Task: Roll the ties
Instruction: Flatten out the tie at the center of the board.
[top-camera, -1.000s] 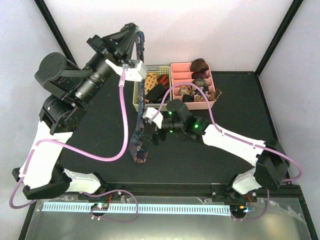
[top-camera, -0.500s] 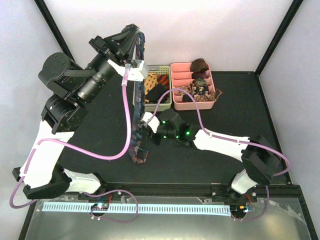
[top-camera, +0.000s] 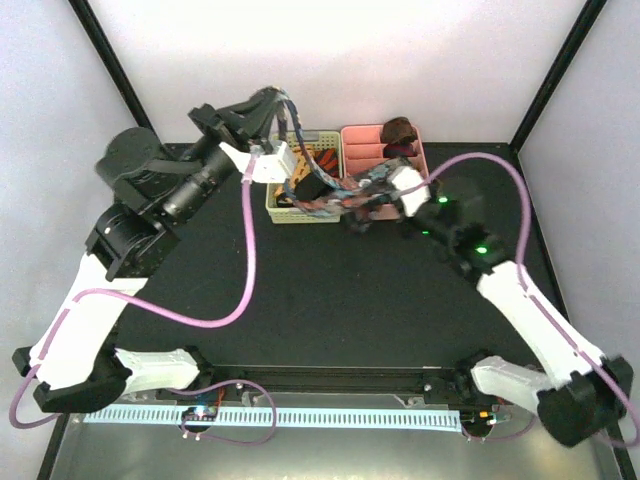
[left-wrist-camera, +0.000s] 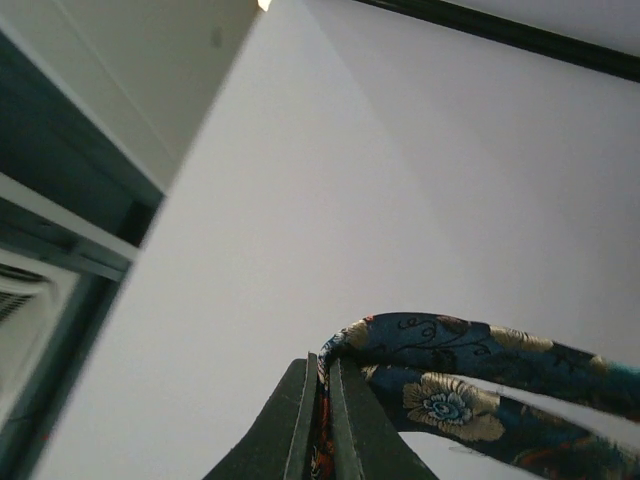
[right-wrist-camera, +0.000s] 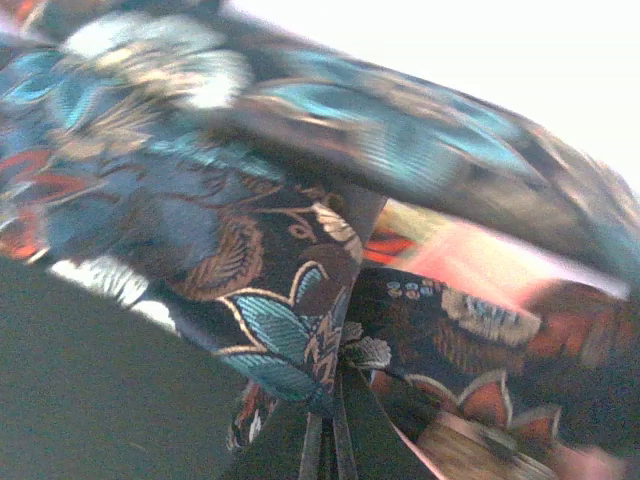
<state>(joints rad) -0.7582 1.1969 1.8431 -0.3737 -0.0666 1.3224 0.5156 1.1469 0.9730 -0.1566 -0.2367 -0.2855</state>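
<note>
Shut on the navy floral tie (top-camera: 296, 130), both pairs: left gripper (top-camera: 280, 100) raised high, right gripper (top-camera: 365, 192) lower. From above, hangs slung between them over the green basket (top-camera: 275, 212), near the pink tray (top-camera: 352, 140). From the left wrist, shows only a nipped fold against pale wall; from the right wrist, fills the view with blurred fabric. Underneath, black tabletop (top-camera: 330, 300); beyond, white walls (top-camera: 420, 60).

No words, numbers or signs can be read in any of the views. The dark navy flowered fabric tie (right-wrist-camera: 280, 270) shows only flowers and leaves, no letters. The right wrist view is blurry, so tiny print there might be missed. The long pale blue slotted strip (top-camera: 350, 417) at the near edge of the black tabletop (top-camera: 330, 300) shows no writing.
</note>
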